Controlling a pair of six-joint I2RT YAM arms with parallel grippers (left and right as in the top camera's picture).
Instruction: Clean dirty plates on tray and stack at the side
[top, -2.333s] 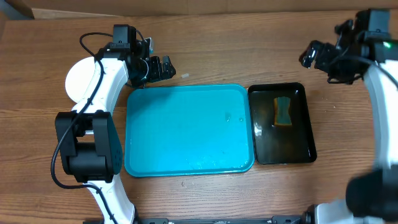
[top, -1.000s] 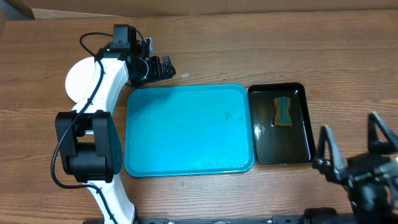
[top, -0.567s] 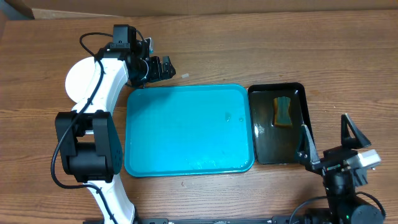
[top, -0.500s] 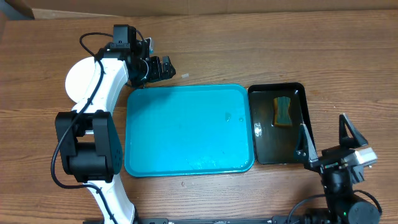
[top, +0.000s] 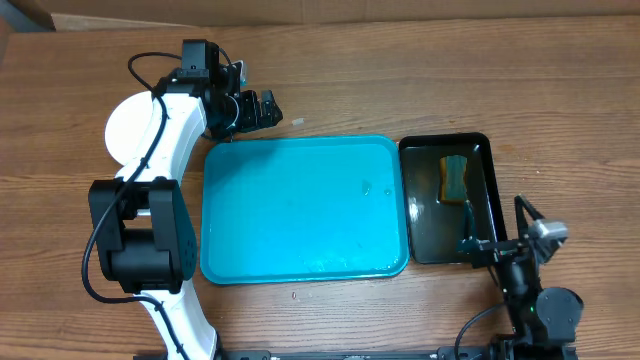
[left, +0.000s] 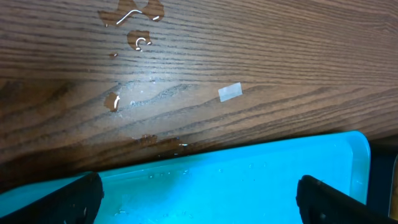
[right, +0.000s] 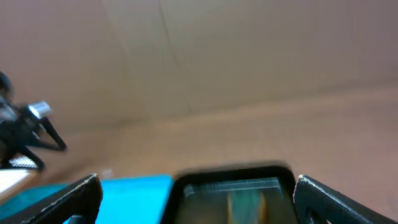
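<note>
The turquoise tray (top: 300, 210) lies mid-table with only water drops on it. A white plate (top: 122, 130) sits on the table left of the tray, partly hidden under my left arm; I cannot tell whether other plates lie beneath it. No yellow-green rim shows. My left gripper (top: 260, 108) is open and empty, just above the tray's back left corner; the left wrist view shows its fingertips (left: 199, 199) spread over the tray's back rim (left: 261, 152). My right gripper (top: 500, 240) is open and empty at the front right, and its wrist view (right: 199, 199) is blurred.
A black tray (top: 480, 240) right of the turquoise one holds a yellow-green sponge (top: 455, 178) in water; both show blurred in the right wrist view (right: 230, 177). Water drops (left: 140, 42) and a scrap of tape (left: 230, 92) lie on the wood behind the tray.
My right arm has swung from the back right corner down to the table's front right edge, gripper staying open. The left arm, trays and plate have not moved.
</note>
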